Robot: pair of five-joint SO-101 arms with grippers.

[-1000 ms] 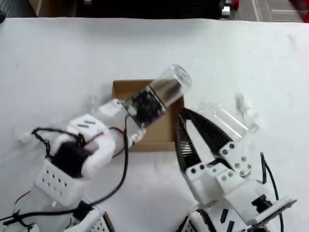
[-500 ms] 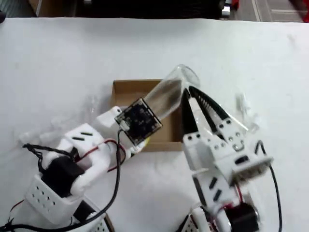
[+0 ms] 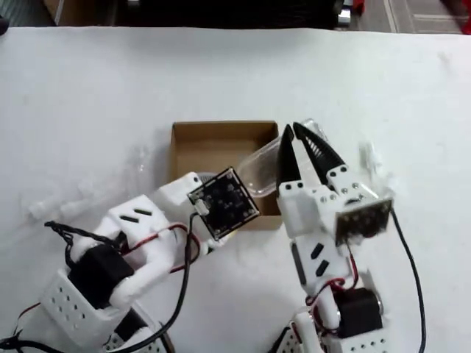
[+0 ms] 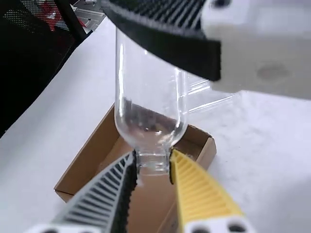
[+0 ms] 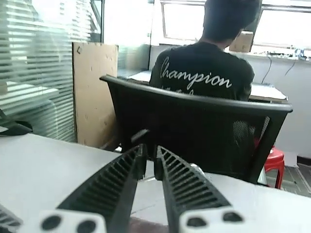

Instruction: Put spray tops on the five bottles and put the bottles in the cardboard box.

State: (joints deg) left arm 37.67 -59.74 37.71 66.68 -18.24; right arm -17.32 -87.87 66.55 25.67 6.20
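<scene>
The clear round plastic bottle is held by its neck in the left gripper, whose grey finger and yellow finger press on the neck from both sides. The bottle is tilted, its base pointing away from the left arm. It hangs over the right part of the open brown cardboard box, with its base out past the box's right wall; I cannot tell if it touches the cardboard. Just beside the base is the right gripper, its 2 black ribbed fingers pointing away from its arm. Between them there is only a narrow gap, and nothing is held in it. Compared with 1 second before, the bottle is lower and nearer to the left arm: then its base stood over the far right corner of the box, and now it is out past the right wall. The left arm has drawn back. The right arm has moved its fingertips from the box's right wall toward the far right corner, and its fingers, wide apart then, have narrowed. By count: 1 bottle in a gripper, 1 box, 2 arms. In the left wrist view at least 1 more clear bottle lies on the table beyond the box. Small clear pieces lie at the table's left side, too faint to count.
</scene>
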